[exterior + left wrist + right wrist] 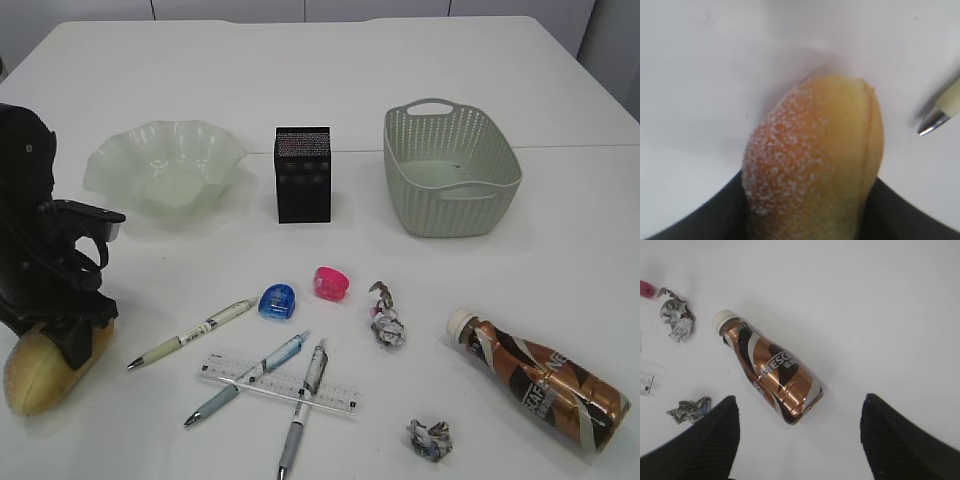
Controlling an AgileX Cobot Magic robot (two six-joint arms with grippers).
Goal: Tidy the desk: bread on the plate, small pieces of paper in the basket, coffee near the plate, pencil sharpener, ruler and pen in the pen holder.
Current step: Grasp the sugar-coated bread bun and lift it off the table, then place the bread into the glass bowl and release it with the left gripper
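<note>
Left gripper: jaws either side of the bread, grip cannot be confirmed.
Bread: on the desk, well apart from the plate, nearer the camera.
Right gripper: fingers spread wide, holding nothing, off to the side of the coffee.

My left gripper covers the bread's upper end in the exterior view; I can't tell finger contact. Left wrist view: bread cut off at the bottom, pen clipped at the right edge. Right wrist view: right gripper fingers run off the bottom, pink sharpener clipped left.
</note>
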